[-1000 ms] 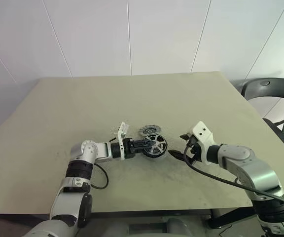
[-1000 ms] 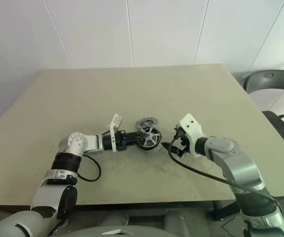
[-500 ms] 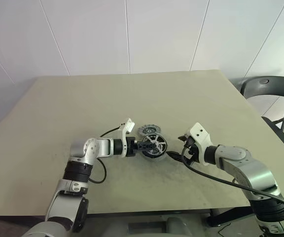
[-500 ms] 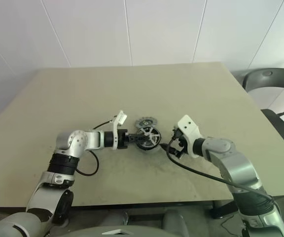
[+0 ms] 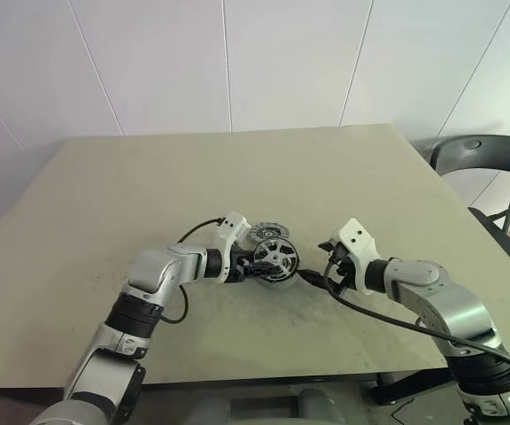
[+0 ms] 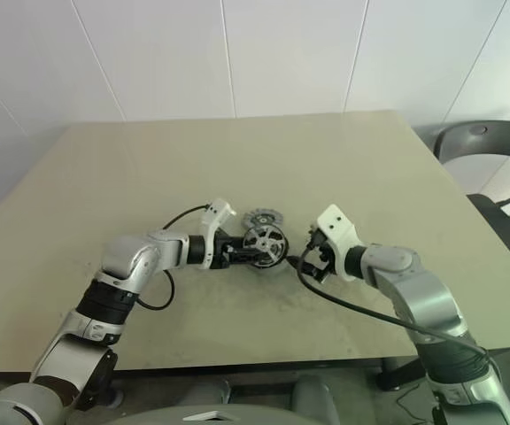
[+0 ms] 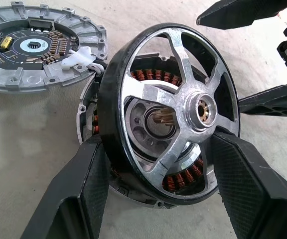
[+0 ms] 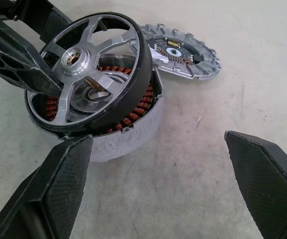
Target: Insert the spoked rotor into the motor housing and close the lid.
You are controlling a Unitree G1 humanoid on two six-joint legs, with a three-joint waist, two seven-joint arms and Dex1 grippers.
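Note:
The spoked rotor [image 7: 171, 109], black-rimmed with silver spokes, leans tilted on the open top of the motor housing [image 8: 128, 137], whose copper windings show beneath it. My left gripper [image 5: 253, 263] is part open around the rotor's rim, one finger [image 7: 83, 189] on each side. The lid [image 5: 264, 233], a grey scalloped disc, lies flat on the table just behind the housing. My right gripper [image 5: 315, 277] stands open just right of the housing, fingers [image 8: 59, 189] wide apart and holding nothing.
Everything sits near the middle of a beige table [image 5: 237, 168]. A black cable [image 5: 379, 319] trails along the right arm. A dark chair [image 5: 481, 164] stands past the table's right edge, and white wall panels rise behind.
My left wrist has rolled with the rotor in its grip, swinging its white camera mount up and toward the lid, and the elbow has bent outward. The right arm has stayed still.

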